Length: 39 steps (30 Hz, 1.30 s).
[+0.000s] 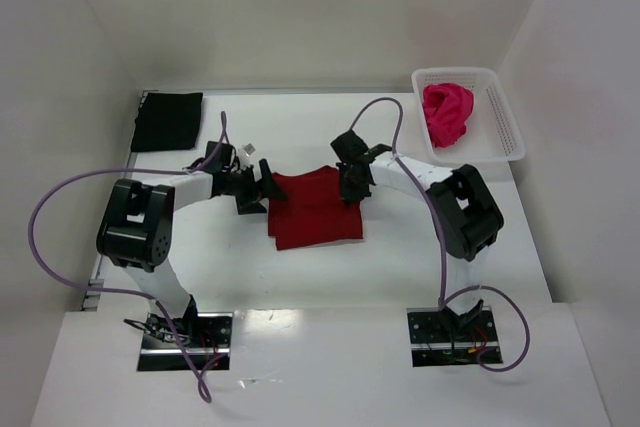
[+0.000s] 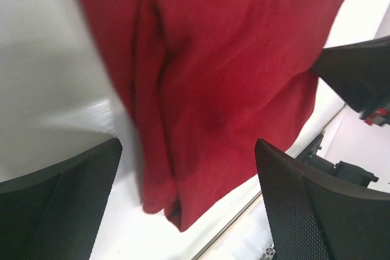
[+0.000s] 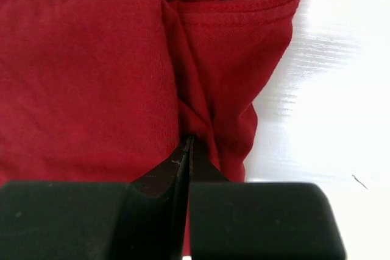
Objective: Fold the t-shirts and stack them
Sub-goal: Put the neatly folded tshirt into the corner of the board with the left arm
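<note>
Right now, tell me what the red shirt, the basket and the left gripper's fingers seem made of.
Red shirt: soft knit cloth, likely cotton, matte; fine weave and stitched hem show. Basket: white plastic, judging by its molded lattice walls. Left fingers: black, probably hard plastic with a dimpled grip texture, matte.

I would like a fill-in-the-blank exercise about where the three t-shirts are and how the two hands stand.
1. The pink t-shirt lies crumpled in the white ____.
2. The folded black t-shirt lies at the table's far ____ corner.
3. The left hand above the red t-shirt is ____, not shut.
4. The right hand is ____ on the red t-shirt's edge, not open.

Missing words: basket; left; open; shut.
</note>
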Each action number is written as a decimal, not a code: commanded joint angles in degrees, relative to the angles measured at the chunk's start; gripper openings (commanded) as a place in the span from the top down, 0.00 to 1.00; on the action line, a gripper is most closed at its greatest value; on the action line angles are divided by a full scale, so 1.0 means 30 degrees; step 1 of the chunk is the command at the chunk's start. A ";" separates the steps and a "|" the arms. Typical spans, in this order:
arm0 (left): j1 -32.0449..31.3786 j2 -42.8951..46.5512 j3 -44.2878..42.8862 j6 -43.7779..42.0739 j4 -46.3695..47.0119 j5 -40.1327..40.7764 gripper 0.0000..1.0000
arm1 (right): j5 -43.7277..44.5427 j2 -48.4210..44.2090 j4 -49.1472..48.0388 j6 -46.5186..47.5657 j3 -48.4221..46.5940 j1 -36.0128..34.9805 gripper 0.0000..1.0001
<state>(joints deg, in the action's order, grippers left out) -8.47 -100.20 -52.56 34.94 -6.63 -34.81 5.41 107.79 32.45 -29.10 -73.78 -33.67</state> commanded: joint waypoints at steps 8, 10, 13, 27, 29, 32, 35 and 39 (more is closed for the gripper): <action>-0.0605 -0.0554 0.1493 0.1244 0.2267 0.1815 0.01 | 0.0658 0.1190 -0.1441 -0.0553 0.0393 -0.0407 0.99; -0.0780 -0.0786 0.1669 0.1448 0.2270 0.1991 0.01 | 0.0658 0.1366 -0.1441 -0.0727 0.0218 -0.0581 0.99; -0.0954 -0.1197 0.1669 0.1624 0.2533 0.1993 0.01 | 0.0308 0.1832 -0.1646 -0.0903 0.0044 -0.0759 0.99; -0.2040 -0.2312 0.1549 0.3876 0.4698 0.0267 0.01 | -0.0073 0.1864 -0.1821 -0.1901 0.0245 -0.1110 0.99; -0.2040 -0.2517 0.1844 0.4406 0.5401 0.0089 0.02 | -0.0336 0.1864 -0.2053 -0.2484 0.0481 -0.1110 0.99; -0.2040 -0.2517 0.2050 0.4760 0.5668 0.0321 0.04 | -0.0338 0.1659 -0.2232 -0.2868 0.0892 -0.1110 0.99; -0.2419 -0.2517 0.2225 0.5197 0.5873 0.0584 0.04 | -0.0338 0.1483 -0.2232 -0.3248 0.0892 -0.1110 0.99; -0.2948 -0.2925 0.2020 0.5580 0.5873 0.1024 0.05 | -0.0805 0.1483 -0.2437 -0.4008 0.1271 -0.1110 0.99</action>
<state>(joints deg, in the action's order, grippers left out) -15.40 -104.66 -48.60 52.03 15.29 -36.95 6.48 110.30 27.83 -37.34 -72.77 -35.40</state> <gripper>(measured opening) 0.953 0.011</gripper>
